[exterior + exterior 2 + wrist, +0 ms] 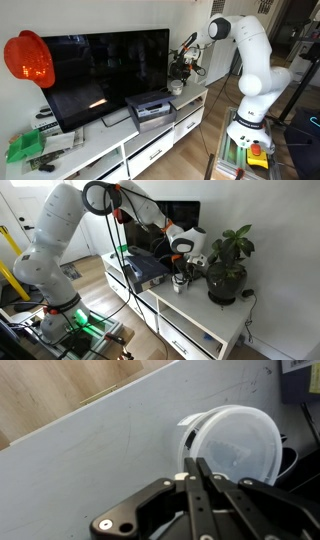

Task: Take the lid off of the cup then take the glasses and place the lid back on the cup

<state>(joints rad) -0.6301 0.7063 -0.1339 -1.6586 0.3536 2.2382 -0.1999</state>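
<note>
Along the wall stands a long white low bench with drawers (96, 137) (192, 317), and a wide black flat television (110, 70) (182, 215) takes up most of its top. At the bench's end a white jointed robot arm (250, 60) (55, 240) rises from its own base on the floor and reaches over that end.

On the end corner of the bench we see a dark green leafy plant in a dark round pot (228, 262). An open grey box lies near the front edge, in front of the television. Above the opposite end of the bench hangs a red-orange rounded object (28, 58), most likely a hat.

The black two-fingered gripper (198, 472) (181, 275) points down over the strip of bench top between the grey box and the plant. In the wrist view its jaws lie together, most likely with something thin between them.

A small pale whitish-grey round cup (235, 445) (176, 88) stands on that same strip, close to the end of the bench. In the wrist view its round translucent top faces us, and the fingertips lie over its near rim. We cannot tell whether they touch it, nor where lid ends and cup begins.
</note>
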